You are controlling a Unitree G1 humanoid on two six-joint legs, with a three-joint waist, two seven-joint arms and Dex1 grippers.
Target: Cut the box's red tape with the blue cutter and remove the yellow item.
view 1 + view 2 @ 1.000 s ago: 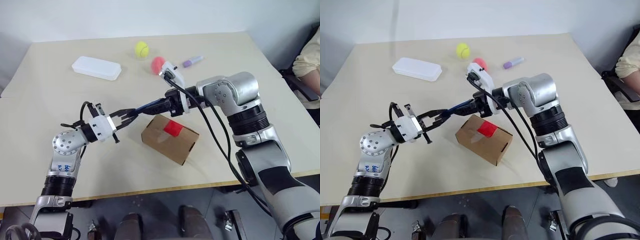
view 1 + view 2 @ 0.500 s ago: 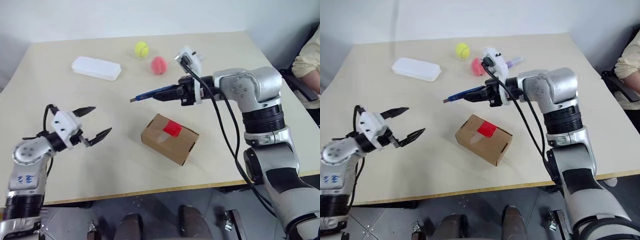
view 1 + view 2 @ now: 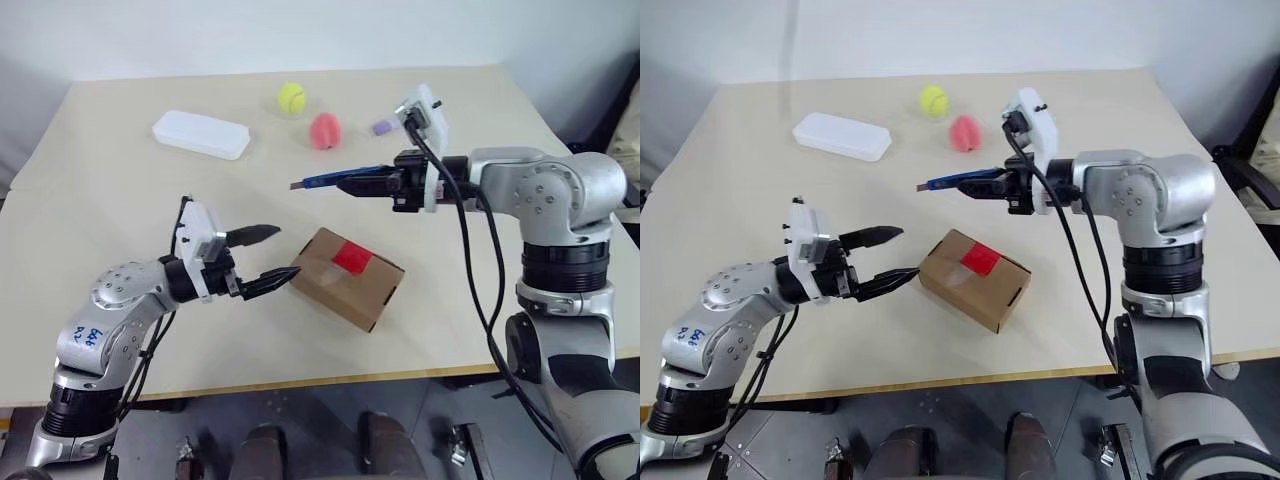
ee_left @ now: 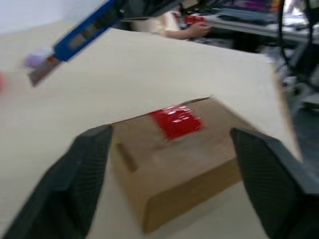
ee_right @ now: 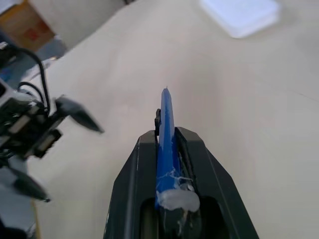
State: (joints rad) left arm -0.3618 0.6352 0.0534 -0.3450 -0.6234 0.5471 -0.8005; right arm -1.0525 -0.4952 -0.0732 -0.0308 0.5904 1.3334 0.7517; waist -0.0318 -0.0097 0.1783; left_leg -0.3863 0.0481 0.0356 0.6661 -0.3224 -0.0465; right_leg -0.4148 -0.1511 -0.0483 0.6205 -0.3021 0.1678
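Table (image 3: 120, 210): pale wood top, the widest thing here; a grey wall rises behind its far edge.
Box (image 3: 345, 277): brown carton lying closed near the middle of the table, its long axis running from far-left to near-right corner-on to the robot.
Left gripper (image 3: 268, 257): released, jaws spread wide, pointing level at the left end of the box; the nearer fingertip is just beside or touching the carton's corner, I cannot tell which. In the left wrist view the fingers (image 4: 87, 164) stand either side of the box.
Right gripper (image 3: 372, 184): clenched on the cutter, held above the table beyond and to the right of the box, well clear of it.
Cutter (image 3: 330, 181): blue, long axis near level, tip pointing toward the robot's left; the tip hangs above and behind the box, not over the tape.
Tape (image 3: 351, 258): red patch on the box's top face, uncut, lying down and toward the robot from the cutter's tip.
Key relation: judged from this, the blade must drop and come nearer to reach the tape; the left gripper is nearer the box and placed to steady it.
Yellow item: presumably inside the shut box.
Far side: white case (image 3: 201, 135), tennis ball (image 3: 291, 96), pink ball (image 3: 323, 130), lavender marker (image 3: 382, 127).
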